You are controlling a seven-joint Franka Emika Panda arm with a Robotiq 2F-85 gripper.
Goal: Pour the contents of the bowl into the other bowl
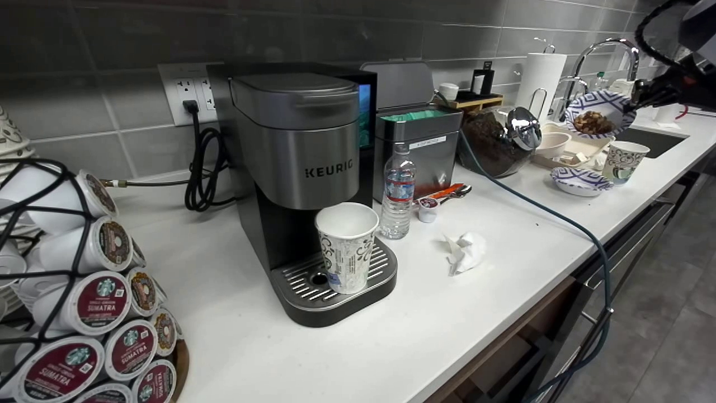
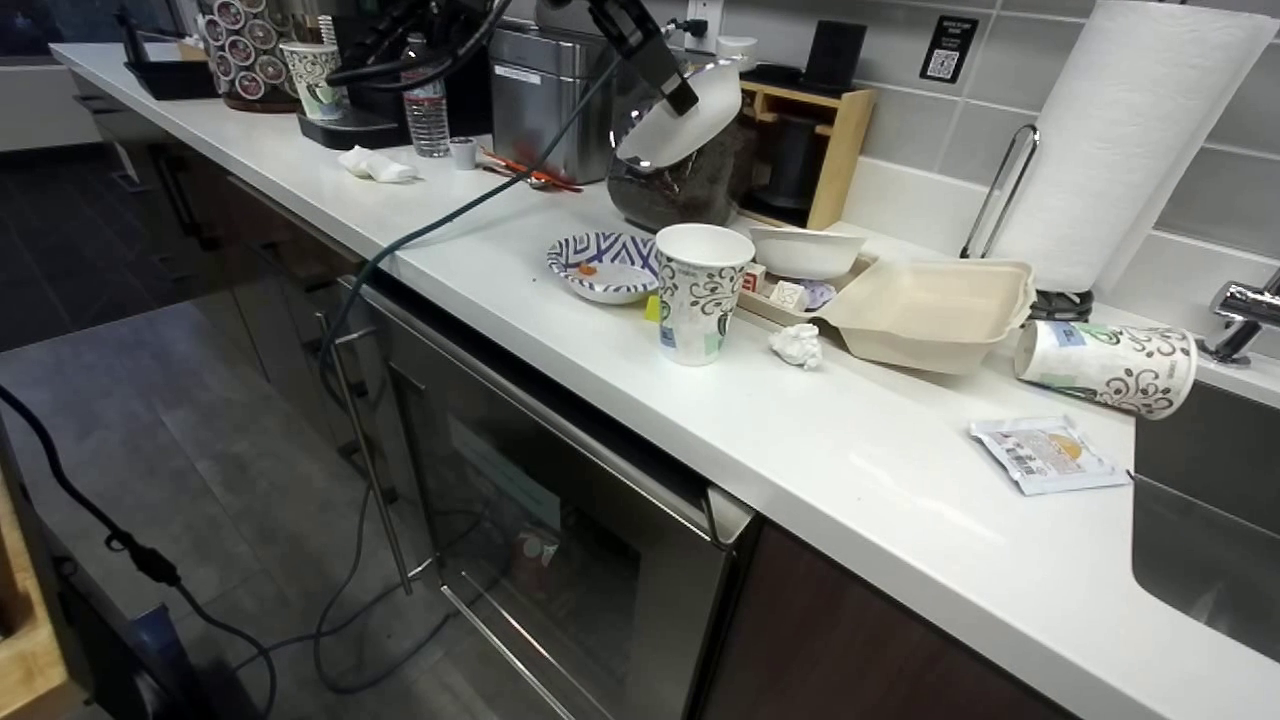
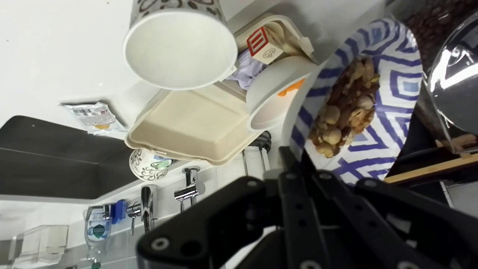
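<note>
My gripper [image 1: 633,105] is shut on the near rim of a shallow paper bowl [image 3: 396,112] with a blue-and-white pattern. It holds this bowl tilted and well above the counter; nuts [image 3: 345,112] lie inside. In the exterior views the held bowl shows its patterned inside [image 1: 596,101] and its white underside [image 2: 695,120]. The other patterned bowl [image 1: 582,182] stands upright on the counter, lower than the held one. A small orange bit lies in this other bowl [image 2: 605,265]. It does not show in the wrist view. The gripper also shows in the wrist view [image 3: 298,155].
A white paper cup [image 2: 703,300] stands beside the counter bowl. A beige takeout tray [image 2: 930,310] with a plain white bowl [image 2: 805,255] lies behind the cup. A glass jar [image 1: 495,143] stands near the wall. A blue-green cable [image 2: 480,210] crosses the counter. A sink [image 3: 59,160] is farther along.
</note>
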